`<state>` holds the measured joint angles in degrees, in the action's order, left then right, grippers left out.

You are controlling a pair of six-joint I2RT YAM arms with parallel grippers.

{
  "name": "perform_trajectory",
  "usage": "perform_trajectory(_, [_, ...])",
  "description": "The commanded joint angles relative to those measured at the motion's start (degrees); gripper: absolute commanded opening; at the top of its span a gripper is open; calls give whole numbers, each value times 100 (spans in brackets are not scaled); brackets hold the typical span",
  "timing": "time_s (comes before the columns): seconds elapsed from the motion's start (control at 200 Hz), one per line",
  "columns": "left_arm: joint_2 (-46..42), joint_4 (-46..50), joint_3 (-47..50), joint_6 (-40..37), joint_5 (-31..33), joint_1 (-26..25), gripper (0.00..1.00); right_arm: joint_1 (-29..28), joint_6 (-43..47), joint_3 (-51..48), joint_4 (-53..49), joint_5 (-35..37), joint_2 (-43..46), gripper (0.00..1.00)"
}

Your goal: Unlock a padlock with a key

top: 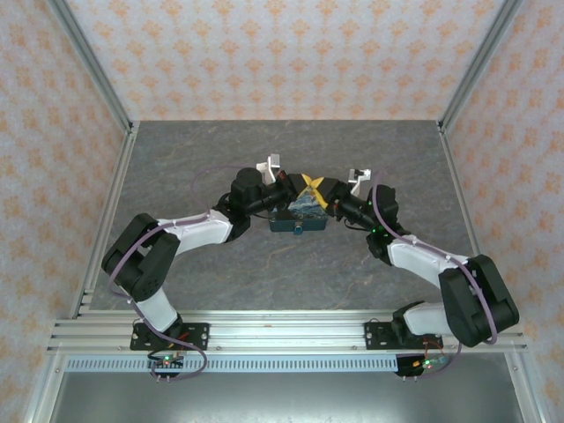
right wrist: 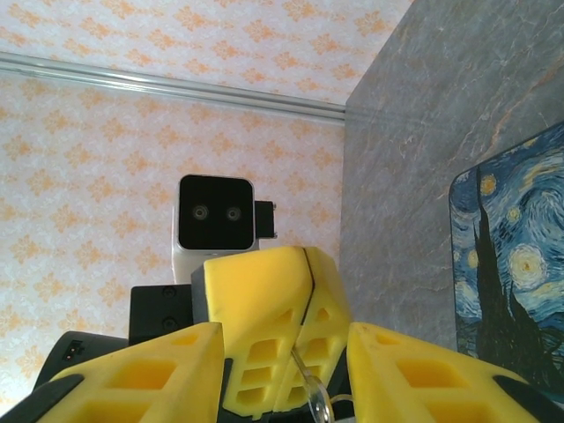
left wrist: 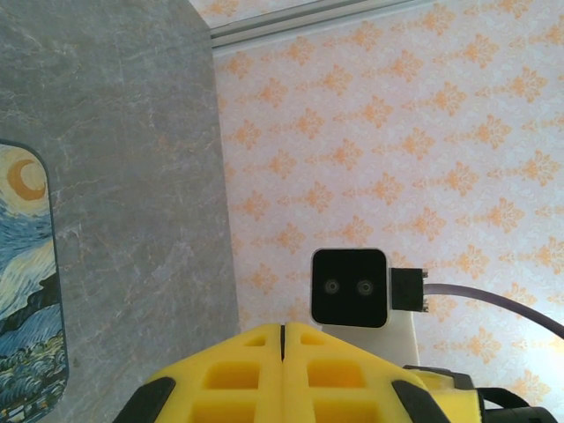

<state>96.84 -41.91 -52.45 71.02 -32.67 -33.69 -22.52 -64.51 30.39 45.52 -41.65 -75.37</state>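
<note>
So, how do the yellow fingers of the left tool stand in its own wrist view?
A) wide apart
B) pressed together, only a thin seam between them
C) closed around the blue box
B: in the left wrist view the left tool shows its two yellow fingers pressed flat against each other, with only a thin dark seam between them.

The top external camera is looking steeply down from above and behind onto the whole grey marbled tabletop (top: 220, 264). The wrist views are facing each other closely, the left one catching the right wrist's black square camera (left wrist: 350, 286) and the right one the left wrist's black square camera (right wrist: 216, 212). All three are sharing the blue night-sky-printed box (top: 298, 214).
</note>
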Motion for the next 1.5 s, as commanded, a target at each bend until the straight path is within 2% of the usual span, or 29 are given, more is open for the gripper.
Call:
perform_trajectory(0.0, [25, -335, -142, 104, -38, 31, 0, -79, 35, -106, 290, -142, -104, 40])
perform_trajectory(0.305, [55, -327, -179, 149, 32, 26, 0, -123, 55, -165, 327, -160, -171, 27])
perform_trajectory(0.45, [64, -318, -175, 148, 63, 30, 0, -129, 37, -242, 378, -151, -153, 25])
perform_trajectory(0.711, [90, -335, -162, 162, 102, 33, 0, -132, 26, -306, 423, -163, -89, 15])
perform_trajectory(0.916, [107, -398, -122, 199, 133, 26, 0, -156, 9, -246, 439, -159, -112, 13])
perform_trajectory(1.006, [116, -438, -90, 214, 172, 29, 0, -178, -26, -209, 483, -168, -132, 21])
perform_trajectory(1.141, [131, -489, -60, 245, 225, 29, 0, -209, -52, -170, 492, -172, -153, 21])
perform_trajectory(1.361, [142, -537, 6, 276, 278, 27, 0, -226, -88, -165, 524, -119, -203, 0])
perform_trajectory(1.496, [125, -573, 57, 289, 303, 29, 0, -222, -101, -129, 499, -63, -225, 0])
